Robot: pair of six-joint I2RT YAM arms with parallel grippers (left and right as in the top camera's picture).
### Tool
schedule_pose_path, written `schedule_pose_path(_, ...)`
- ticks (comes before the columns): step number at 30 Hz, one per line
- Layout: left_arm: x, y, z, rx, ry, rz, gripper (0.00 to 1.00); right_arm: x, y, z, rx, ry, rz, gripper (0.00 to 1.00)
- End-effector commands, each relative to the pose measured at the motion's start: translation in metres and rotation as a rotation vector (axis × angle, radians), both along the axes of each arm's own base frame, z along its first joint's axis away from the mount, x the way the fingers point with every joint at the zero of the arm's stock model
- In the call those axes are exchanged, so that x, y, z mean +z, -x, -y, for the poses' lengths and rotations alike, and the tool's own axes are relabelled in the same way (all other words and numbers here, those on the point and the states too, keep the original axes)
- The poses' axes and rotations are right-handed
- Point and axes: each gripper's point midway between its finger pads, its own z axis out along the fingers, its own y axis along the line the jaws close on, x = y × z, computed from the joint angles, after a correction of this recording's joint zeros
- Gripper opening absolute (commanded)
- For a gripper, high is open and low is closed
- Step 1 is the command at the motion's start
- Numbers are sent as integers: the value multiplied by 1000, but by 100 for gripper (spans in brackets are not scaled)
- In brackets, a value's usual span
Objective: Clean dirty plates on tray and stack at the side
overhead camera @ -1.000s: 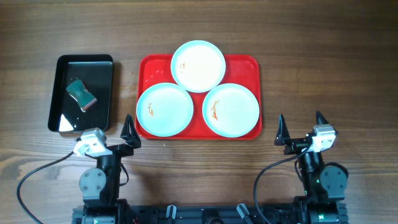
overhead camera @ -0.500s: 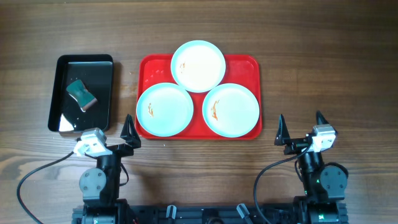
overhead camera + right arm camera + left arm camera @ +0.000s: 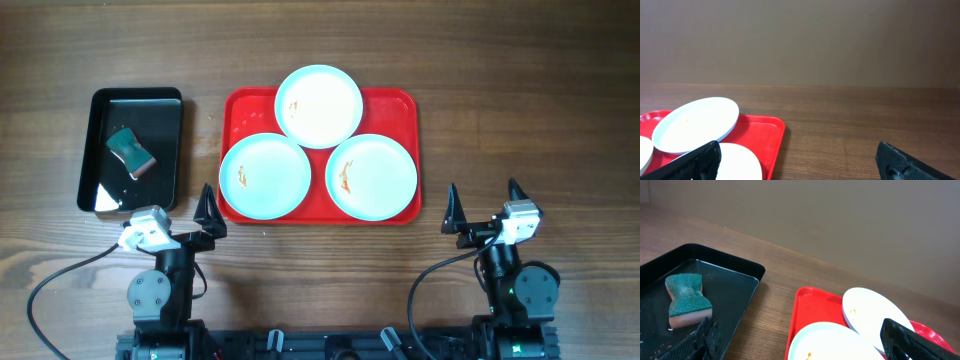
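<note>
Three pale blue plates lie on the red tray point(image 3: 398, 107): one at the back point(image 3: 319, 106) resting on the other two, one front left point(image 3: 265, 176) and one front right point(image 3: 372, 177), both with orange smears. My left gripper point(image 3: 190, 210) is open and empty near the tray's front left corner. My right gripper point(image 3: 485, 208) is open and empty to the right of the tray. In the left wrist view the tray point(image 3: 807, 311) and two plates point(image 3: 875, 314) point(image 3: 832, 342) show. In the right wrist view the tray point(image 3: 765, 130) and back plate point(image 3: 695, 124) show.
A black glossy tray point(image 3: 165, 125) stands left of the red tray with a green sponge point(image 3: 131, 151) in it. The sponge point(image 3: 686, 300) and black tray point(image 3: 735, 290) also show in the left wrist view. Bare wood table lies right of the red tray.
</note>
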Motion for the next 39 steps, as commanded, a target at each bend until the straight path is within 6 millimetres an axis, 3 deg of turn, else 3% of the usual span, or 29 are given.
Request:
schedule_pose_path(1,0,0,-1,2,-5,5,100,1,0,0,-3,12,9,100)
schedule_pose_path(12,0,0,-1,0,-5,6,100,1,0,0,-4,12,9,100)
schedule_pose_path(16,0,0,18,-107,9,8,100,1,0,0,-3,12,9,100)
schedule_pose_path(18,4,1,30,-173,95,17,100,1,0,0,-4,12,9,100)
schedule_pose_path(22,27,15,78,-467,103,99,100,1,0,0,-3,12,9,100)
schedule_pose_path(26,63,22,83,-505,67,238,100,1,0,0,-3,12,9,100)
schedule_pose_path(28,69,23,83,-504,68,233,100,1,0,0,-3,12,9,100)
schedule_pose_path(32,58,10,67,-398,116,48,100,1,0,0,-4,12,9,100)
schedule_pose_path(35,57,-12,47,-268,107,-215,100,1,0,0,-4,12,9,100)
schedule_pose_path(39,78,-53,57,-343,110,-497,100,1,0,0,-3,12,9,100)
